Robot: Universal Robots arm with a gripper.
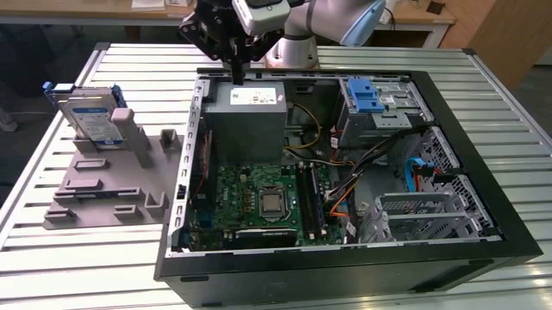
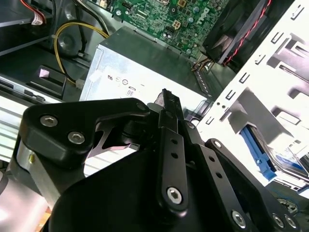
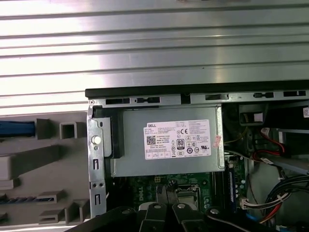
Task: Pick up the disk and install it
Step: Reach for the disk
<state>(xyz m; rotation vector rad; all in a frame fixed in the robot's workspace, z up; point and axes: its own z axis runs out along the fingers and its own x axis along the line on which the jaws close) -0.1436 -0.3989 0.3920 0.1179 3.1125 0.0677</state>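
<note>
The disk [image 1: 92, 120], silver-grey with a blue-and-white label and a blue carrier frame, stands on edge in a grey holder [image 1: 110, 188] on the table, at the exterior view's left of the open computer case [image 1: 483, 161]. Its blue frame also shows in the first wrist view [image 3: 17, 129] and the second wrist view [image 2: 260, 152]. My gripper [image 1: 236, 75] hangs over the case's far edge, just above the grey power supply box [image 1: 247, 113], well apart from the disk. Its black fingers are shut together with nothing between them, as both wrist views [image 2: 169, 99] [image 3: 167, 187] show.
Inside the case lie a green motherboard [image 1: 258, 197], loose cables [image 1: 379, 152] and a silver cage with a blue latch [image 1: 373, 97] at the far right corner. The case stands on a ribbed metal table [image 1: 112, 64]. Wooden furniture lies beyond the table.
</note>
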